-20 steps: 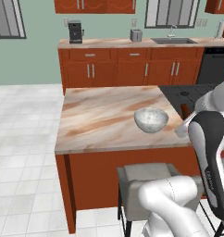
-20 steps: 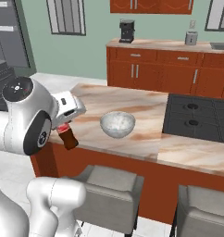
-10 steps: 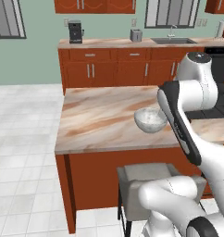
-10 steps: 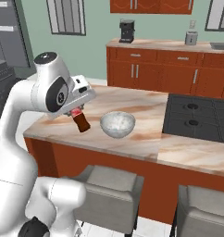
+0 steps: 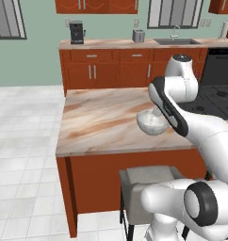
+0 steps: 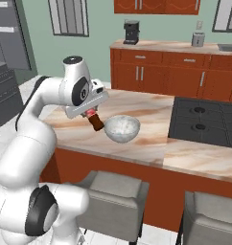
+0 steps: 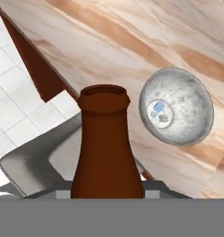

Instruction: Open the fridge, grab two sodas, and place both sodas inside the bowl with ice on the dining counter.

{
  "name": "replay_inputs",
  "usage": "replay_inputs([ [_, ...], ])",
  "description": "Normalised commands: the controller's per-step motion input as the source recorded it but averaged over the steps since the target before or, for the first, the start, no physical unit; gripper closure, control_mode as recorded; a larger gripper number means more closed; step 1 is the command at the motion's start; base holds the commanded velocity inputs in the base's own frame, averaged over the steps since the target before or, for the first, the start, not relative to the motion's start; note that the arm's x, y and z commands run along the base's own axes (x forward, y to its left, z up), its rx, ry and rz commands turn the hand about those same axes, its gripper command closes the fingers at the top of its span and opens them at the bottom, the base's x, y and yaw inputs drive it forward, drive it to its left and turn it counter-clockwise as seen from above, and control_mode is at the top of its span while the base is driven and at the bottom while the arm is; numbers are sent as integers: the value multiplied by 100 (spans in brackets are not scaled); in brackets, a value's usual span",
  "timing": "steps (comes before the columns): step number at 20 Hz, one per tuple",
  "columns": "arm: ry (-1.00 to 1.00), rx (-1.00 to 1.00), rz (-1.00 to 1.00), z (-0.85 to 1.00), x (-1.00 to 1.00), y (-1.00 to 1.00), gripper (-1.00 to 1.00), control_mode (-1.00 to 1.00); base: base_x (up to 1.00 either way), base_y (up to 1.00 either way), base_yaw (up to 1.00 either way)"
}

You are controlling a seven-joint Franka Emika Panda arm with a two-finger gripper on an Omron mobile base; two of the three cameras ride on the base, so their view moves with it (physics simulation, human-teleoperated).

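Protruding from the gripper (image 6: 94, 116), the soda (image 6: 95, 122) is a dark brown bottle clamped between the jaws, neck pointing away from the hand and tilted down toward the counter. In the hand view the bottle's neck and open mouth (image 7: 105, 139) rise up the middle of the picture. The bottle hangs in the air above the near edge of the dining counter (image 6: 146, 143), just beside the bowl with ice (image 6: 121, 128) and not touching it. The bowl is pale grey and speckled, and it sits upright on the marbled top; in the hand view a few small pale cubes lie at its bottom (image 7: 176, 111). In the left base view the arm hides part of the bowl (image 5: 150, 122). A black cooktop (image 6: 206, 122) is inset in the counter, to the right of the bowl in the right base view. Grey stools (image 6: 115, 201) stand below the counter's near edge. A coffee maker (image 6: 131, 32) stands on the wall counter behind.
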Motion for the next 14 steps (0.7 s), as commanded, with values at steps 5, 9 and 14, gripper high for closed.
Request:
replay_inputs([
  [5,2,0,13,-37,75,-24,100,-100,0,0,0],
  [9,5,0,11,-42,63,-23,100,-100,0,0,0],
  [14,11,0,8,-34,54,-17,100,-100,0,0,0],
])
